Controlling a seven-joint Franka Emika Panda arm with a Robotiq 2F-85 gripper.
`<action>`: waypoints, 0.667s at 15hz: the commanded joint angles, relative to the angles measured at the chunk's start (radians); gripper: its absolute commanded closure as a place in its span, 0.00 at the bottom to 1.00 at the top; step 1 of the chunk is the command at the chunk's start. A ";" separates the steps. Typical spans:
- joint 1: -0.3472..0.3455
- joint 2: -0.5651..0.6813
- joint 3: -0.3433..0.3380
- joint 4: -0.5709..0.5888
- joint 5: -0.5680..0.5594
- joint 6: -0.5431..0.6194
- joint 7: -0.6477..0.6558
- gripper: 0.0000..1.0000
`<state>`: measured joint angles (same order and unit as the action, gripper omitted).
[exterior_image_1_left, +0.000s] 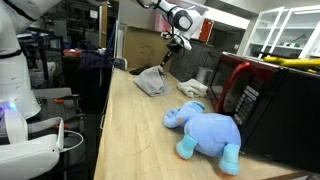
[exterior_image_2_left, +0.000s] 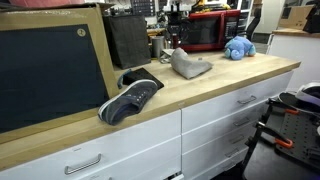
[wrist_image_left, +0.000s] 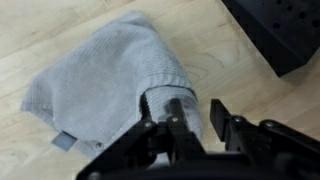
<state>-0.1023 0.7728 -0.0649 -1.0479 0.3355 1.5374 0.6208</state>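
Note:
A grey cloth (wrist_image_left: 105, 80) lies crumpled on the light wooden counter (wrist_image_left: 230, 75); it shows in both exterior views (exterior_image_1_left: 150, 82) (exterior_image_2_left: 188, 66). My gripper (wrist_image_left: 198, 115) hangs just above the cloth's near edge, and bare wood shows between its fingers. One finger is against a raised fold of the cloth, and the fold sits between the jaws. In both exterior views the gripper (exterior_image_1_left: 172, 42) (exterior_image_2_left: 172, 44) points down over the cloth's far end.
A blue plush elephant (exterior_image_1_left: 208, 130) (exterior_image_2_left: 238, 47) lies next to a red-and-black microwave (exterior_image_1_left: 250, 90) (exterior_image_2_left: 205, 32). A dark box corner (wrist_image_left: 280, 30) is close to the cloth. A dark shoe and a cardboard box with a dark panel stand at the counter's other end.

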 joint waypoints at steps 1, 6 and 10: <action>-0.048 -0.034 0.004 -0.024 -0.001 0.077 -0.179 0.33; -0.124 -0.022 -0.016 -0.048 -0.049 0.040 -0.426 0.00; -0.163 -0.010 -0.029 -0.099 -0.095 0.044 -0.508 0.00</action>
<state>-0.2571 0.7734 -0.0839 -1.0988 0.2706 1.5906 0.1643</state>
